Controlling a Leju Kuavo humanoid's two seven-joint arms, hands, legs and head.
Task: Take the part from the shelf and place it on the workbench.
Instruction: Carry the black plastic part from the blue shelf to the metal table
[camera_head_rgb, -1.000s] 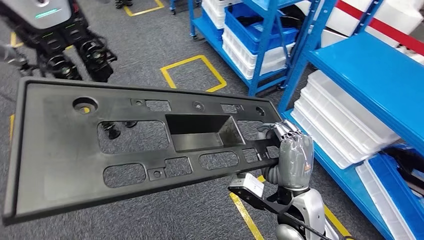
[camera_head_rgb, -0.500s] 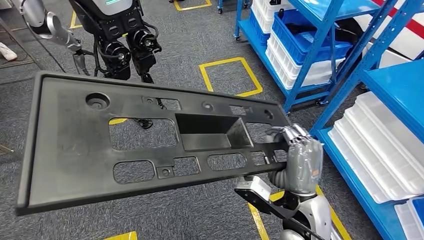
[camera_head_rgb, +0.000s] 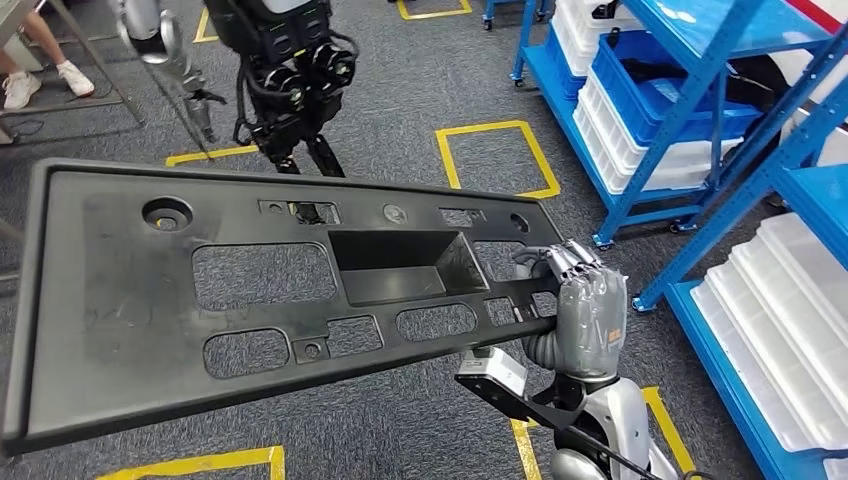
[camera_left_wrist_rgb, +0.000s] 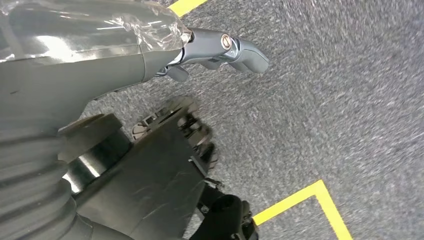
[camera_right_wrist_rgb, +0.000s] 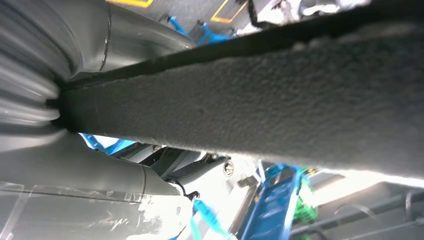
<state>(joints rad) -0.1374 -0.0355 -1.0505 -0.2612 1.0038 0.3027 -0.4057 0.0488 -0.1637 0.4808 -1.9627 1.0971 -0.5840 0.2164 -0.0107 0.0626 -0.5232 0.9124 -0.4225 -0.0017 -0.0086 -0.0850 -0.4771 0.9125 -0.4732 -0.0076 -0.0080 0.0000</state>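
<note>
Transport phase, part in carry. Our right hand (camera_head_rgb: 588, 318) grips the right end of the black plastic panel (camera_head_rgb: 270, 285), fingers curled over its edge; the panel is held roughly level above the grey carpet floor (camera_head_rgb: 420, 120), well clear of the blue shelf (camera_head_rgb: 700, 100) to its right. Our left hand (camera_left_wrist_rgb: 165, 165) shows open against the carpet; it grips nothing. Risk, as we judge it: the long panel could sag or twist out of an end grip, or strike the other humanoid robot (camera_head_rgb: 285, 60) beyond its far edge. The panel is flat, matte, pierced by rounded cut-outs, with a central rectangular recess.
</note>
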